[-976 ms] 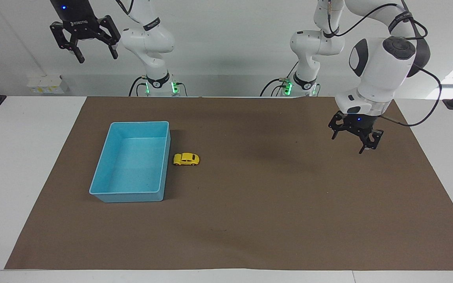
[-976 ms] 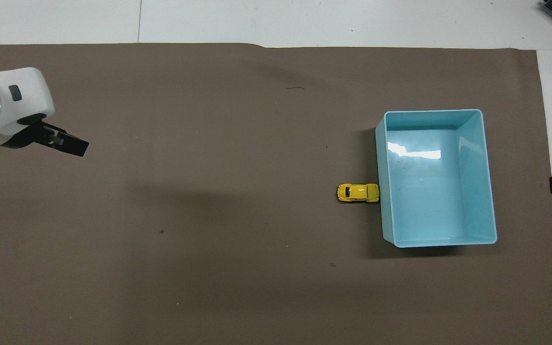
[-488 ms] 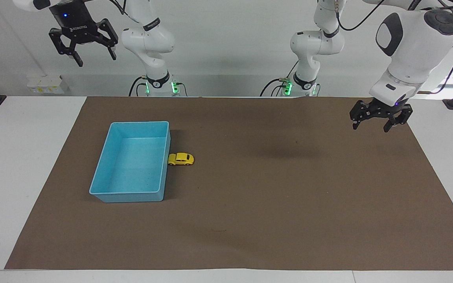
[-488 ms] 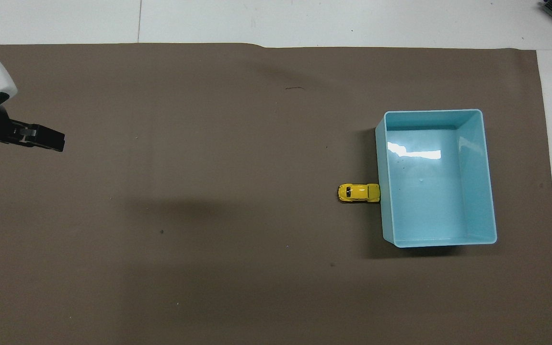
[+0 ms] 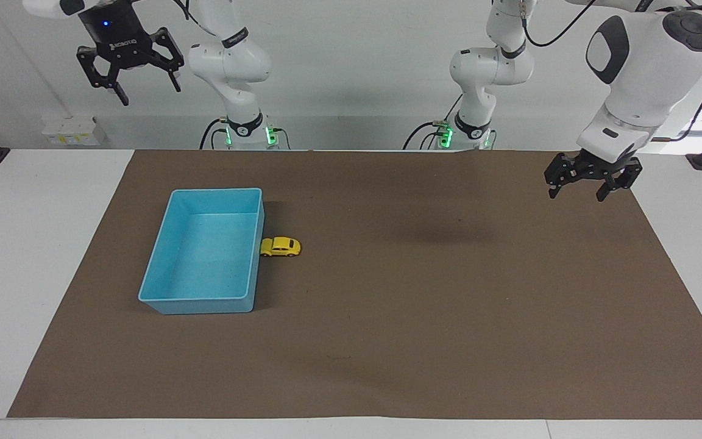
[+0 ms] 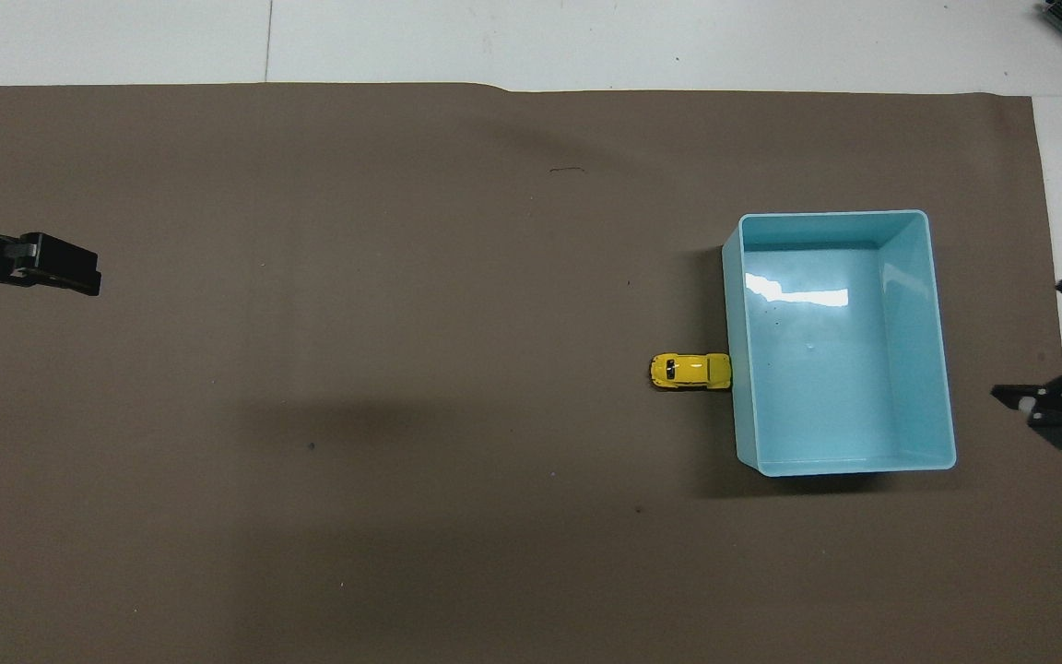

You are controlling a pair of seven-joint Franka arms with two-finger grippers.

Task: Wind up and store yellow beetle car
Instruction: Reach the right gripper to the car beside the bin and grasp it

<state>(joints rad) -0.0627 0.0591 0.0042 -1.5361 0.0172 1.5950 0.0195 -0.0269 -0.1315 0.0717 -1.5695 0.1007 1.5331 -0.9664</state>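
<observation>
Small bright-yellow beetle-shaped toy car (image 5: 280, 246) has rolled the last bit across the brown paper mat (image 5: 424, 317) and now sits nose-first against the side wall of the light-blue rectangular plastic bin (image 5: 206, 251), touching it on the side toward the left arm's end of the desk (image 5: 34, 256). A second ago there was a clear gap between car and bin; over the last half second it hasn't moved, so the run looks finished (stopped by the wall, not in the bin).

Left end effector (image 5: 588, 182) has pulled up a little and slightly further toward its own end of the desk, fingers spread, holding nothing; it now hangs over the mat edge there, well apart from the car. Only its tip shows in the overhead view (image 6: 38, 265).

Right end effector (image 5: 131, 64) is high above its end of the desk, fingers open and empty, and has dropped a little; its fingers just enter the overhead view (image 6: 1061, 392) beside the bin.

My read: wind-up and release done, store step still open. The bin is empty. The car is closest to the right arm, so that one likely does the pick; the wall contact leaves little finger room on that side
</observation>
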